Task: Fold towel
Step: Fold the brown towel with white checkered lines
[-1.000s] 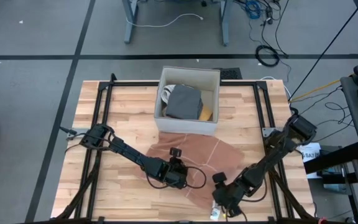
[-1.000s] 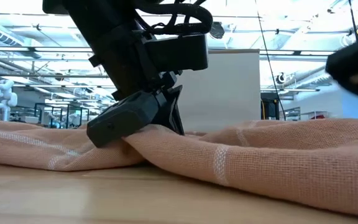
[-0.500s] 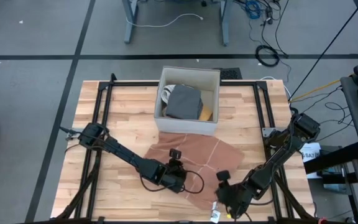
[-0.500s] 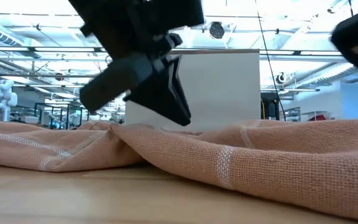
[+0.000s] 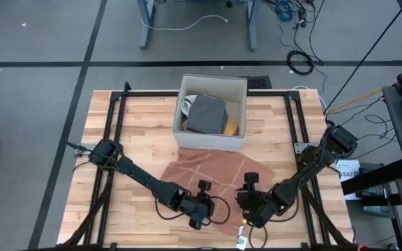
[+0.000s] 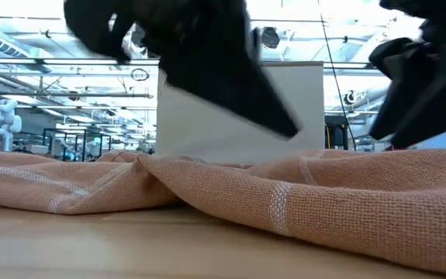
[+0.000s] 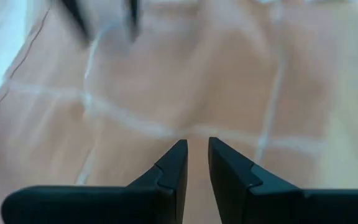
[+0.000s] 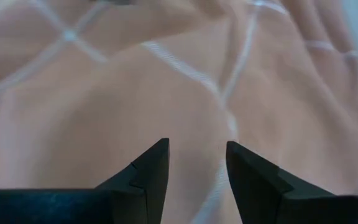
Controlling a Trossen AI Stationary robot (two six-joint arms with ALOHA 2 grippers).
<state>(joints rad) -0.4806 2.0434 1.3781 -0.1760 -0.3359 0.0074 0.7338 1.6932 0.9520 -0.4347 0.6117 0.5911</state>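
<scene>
Peach towel [image 5: 215,171] lies rumpled on wooden table [image 5: 138,132] before white box [image 5: 211,111]. Left gripper [image 5: 202,209] and right gripper [image 5: 246,201] hover at near edge, jaws slightly parted, empty, positioned for grasp.

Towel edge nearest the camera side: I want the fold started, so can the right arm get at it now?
Probably yes. The right pincer hangs over the towel near that edge, with nothing between them.

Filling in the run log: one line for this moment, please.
task: fold towel | towel: rumpled, unfolded, before box | left gripper: over near edge, narrow gap, empty | right gripper: over near edge, open, empty
</scene>
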